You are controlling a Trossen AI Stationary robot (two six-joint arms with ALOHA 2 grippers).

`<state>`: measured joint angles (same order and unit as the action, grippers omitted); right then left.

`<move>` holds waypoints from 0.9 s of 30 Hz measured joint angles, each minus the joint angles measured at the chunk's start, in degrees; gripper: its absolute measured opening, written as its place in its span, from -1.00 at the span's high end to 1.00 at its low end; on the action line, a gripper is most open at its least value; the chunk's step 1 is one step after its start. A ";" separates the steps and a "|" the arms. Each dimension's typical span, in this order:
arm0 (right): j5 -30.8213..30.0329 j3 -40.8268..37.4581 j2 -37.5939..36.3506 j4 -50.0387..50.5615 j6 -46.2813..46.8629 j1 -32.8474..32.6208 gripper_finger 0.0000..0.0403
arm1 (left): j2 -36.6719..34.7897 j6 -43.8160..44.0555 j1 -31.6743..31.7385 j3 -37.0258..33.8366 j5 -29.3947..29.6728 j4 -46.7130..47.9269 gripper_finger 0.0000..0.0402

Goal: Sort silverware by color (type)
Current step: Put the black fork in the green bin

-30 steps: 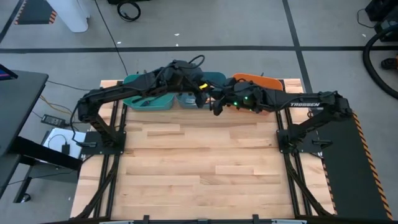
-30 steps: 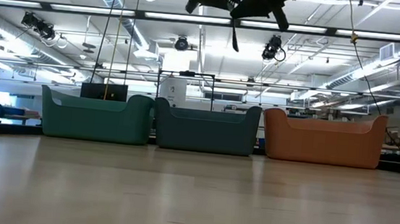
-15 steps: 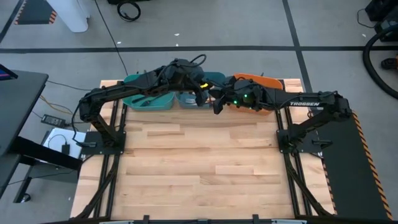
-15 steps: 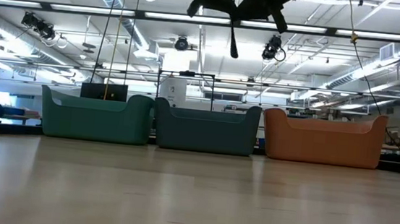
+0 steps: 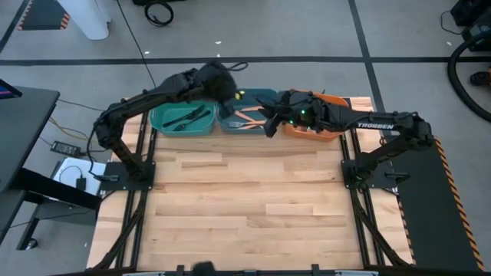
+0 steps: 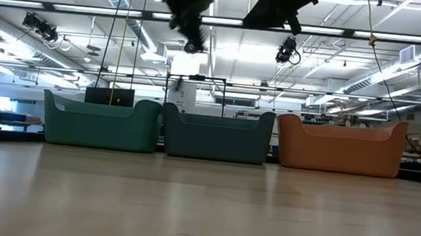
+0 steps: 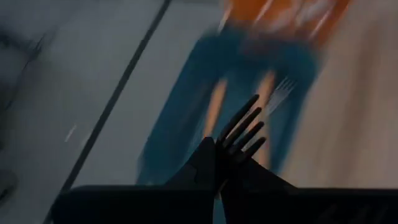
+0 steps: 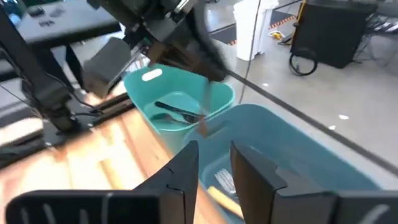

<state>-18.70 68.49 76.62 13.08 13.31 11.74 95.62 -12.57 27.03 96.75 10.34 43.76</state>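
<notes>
gripping a black fork (image 7: 239, 134) by its handle, the left gripper (image 7: 214, 163) is raised over the left side of the blue bin, presumably to carry it to the teal bin (image 5: 157, 120), where black utensils (image 5: 186, 117) lie. orange-handled pieces (image 5: 244, 120) lie in the blue bin (image 5: 227, 110). the right gripper (image 8: 214, 171), fingers apart and empty, hangs over the blue bin.

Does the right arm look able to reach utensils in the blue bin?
Probably yes: the right gripper hovers open at the open-topped blue bin; the left gripper, holding a black fork, is over its left side.
</notes>
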 joint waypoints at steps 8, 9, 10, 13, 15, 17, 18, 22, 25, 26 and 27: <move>-0.02 0.02 0.00 3.45 -7.59 3.89 0.48 | -0.14 -3.12 10.38 0.00 6.84 20.50 0.94; -0.02 0.02 0.00 3.94 -8.23 4.44 0.48 | -0.02 -3.12 11.60 -0.08 6.84 21.90 0.94; -0.02 0.02 0.00 4.32 -8.89 5.02 0.48 | 0.09 -3.11 12.63 -0.62 6.87 22.31 0.94; -0.02 0.02 0.04 4.81 -10.20 6.67 0.48 | 0.38 -3.42 15.80 -4.73 6.85 22.96 0.94; 0.21 0.02 0.04 5.02 -10.52 7.62 0.48 | 0.40 -3.57 17.41 -8.42 6.83 22.55 0.94; 0.42 0.02 0.07 5.06 -10.54 8.45 0.48 | 0.38 -3.65 18.77 -12.59 6.83 21.73 0.93; 0.43 0.02 0.07 5.05 -10.54 8.80 0.48 | 0.40 -3.71 19.24 -14.87 6.81 21.04 0.93; 0.46 0.02 0.08 5.13 -10.54 9.89 0.48 | 0.43 -3.36 20.14 -21.37 6.77 17.98 0.83; 0.58 0.02 0.09 5.13 -10.54 10.35 0.48 | 0.43 -3.11 20.03 -23.41 6.71 16.75 0.71; 0.69 0.02 0.09 5.13 -10.54 10.53 0.48 | 0.43 -3.09 20.01 -23.56 6.71 16.49 0.67; 1.01 0.02 0.09 5.13 -10.55 10.70 0.48 | 0.43 -2.96 19.99 -23.56 6.71 16.10 0.63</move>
<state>-17.69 68.51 76.71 18.22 2.76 22.44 96.05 -15.53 47.02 73.19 17.05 59.85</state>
